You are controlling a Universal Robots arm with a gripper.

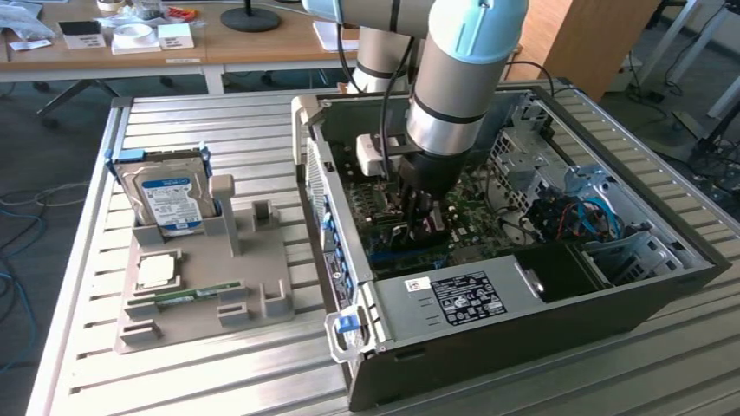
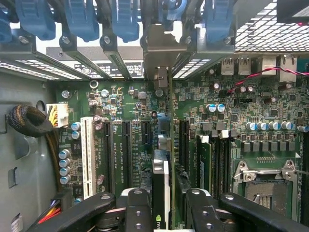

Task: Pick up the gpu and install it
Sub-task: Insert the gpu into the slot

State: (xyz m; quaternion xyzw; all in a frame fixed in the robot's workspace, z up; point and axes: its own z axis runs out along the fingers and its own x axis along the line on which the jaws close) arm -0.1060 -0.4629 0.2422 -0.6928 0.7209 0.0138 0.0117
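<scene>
The gpu (image 2: 161,188) stands on edge in an expansion slot of the green motherboard (image 2: 125,106), with its metal bracket (image 2: 157,53) reaching up to the rear slot openings of the case. In the wrist view my gripper (image 2: 169,212) straddles the card. The black fingers (image 2: 138,212) sit on either side of it, and a narrow gap shows between the card and one finger, so the jaws stand open around it. From the exterior view, the gripper (image 1: 422,224) reaches deep into the open PC case (image 1: 463,295) over the motherboard, hiding most of the card.
A grey parts holder (image 1: 203,286) on the slatted table carries a hard drive with a blue label (image 1: 173,195), a CPU (image 1: 156,270) and a green RAM stick (image 1: 191,295). Blue slot clips (image 2: 79,19), a white slot (image 2: 88,150) and the CPU socket (image 2: 263,179) surround the card.
</scene>
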